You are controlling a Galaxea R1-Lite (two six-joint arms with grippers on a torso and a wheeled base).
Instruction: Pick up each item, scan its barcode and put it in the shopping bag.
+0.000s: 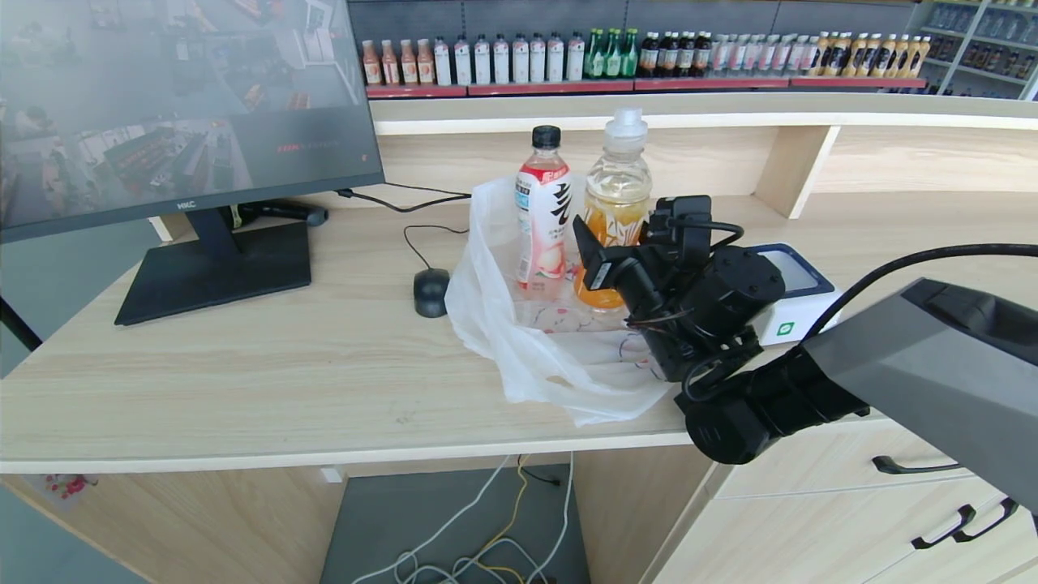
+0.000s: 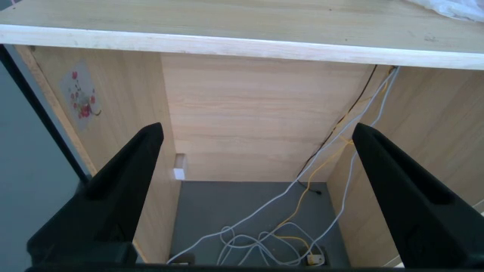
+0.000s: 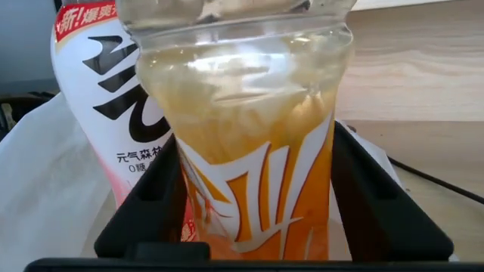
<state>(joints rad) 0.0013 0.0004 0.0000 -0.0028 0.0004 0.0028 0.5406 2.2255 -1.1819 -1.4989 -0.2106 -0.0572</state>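
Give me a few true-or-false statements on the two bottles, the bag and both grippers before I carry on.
1. The pink-labelled plastic bottle with a black cap stands upright inside the white plastic shopping bag. True.
2. The right gripper has its fingers either side of that pink bottle. False: they flank the clear bottle of orange drink with a white cap.
3. The left gripper is open, in front of the edge of the pale wooden counter. True.
4. The black computer mouse lies inside the bag. False: it rests on the counter beside the bag.

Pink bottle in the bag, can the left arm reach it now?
Probably not directly: the left gripper is open in front of the counter's edge, away from the pink bottle.
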